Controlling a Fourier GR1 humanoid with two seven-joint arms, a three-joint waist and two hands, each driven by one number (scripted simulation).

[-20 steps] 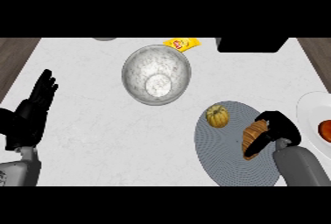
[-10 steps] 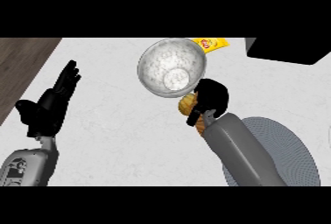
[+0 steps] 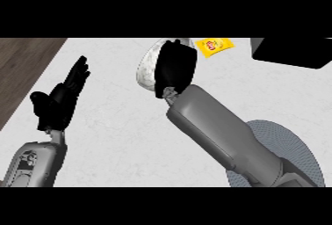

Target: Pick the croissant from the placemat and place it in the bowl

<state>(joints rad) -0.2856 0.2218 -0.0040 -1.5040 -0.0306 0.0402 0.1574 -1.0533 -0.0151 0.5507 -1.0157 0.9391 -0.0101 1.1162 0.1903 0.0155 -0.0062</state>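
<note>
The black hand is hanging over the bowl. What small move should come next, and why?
Probably release: the right hand sits over the bowl, covering most of it. The croissant is out of sight, likely hidden beneath the hand, so letting go should drop it in.

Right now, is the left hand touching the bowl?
No, the left hand rests open at the view's left, apart from the bowl, which the right hand partly covers.

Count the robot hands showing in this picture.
2. The left hand rests open at the view's left; the right hand is over the bowl, covering most of it. No further hand seems hidden.
</note>
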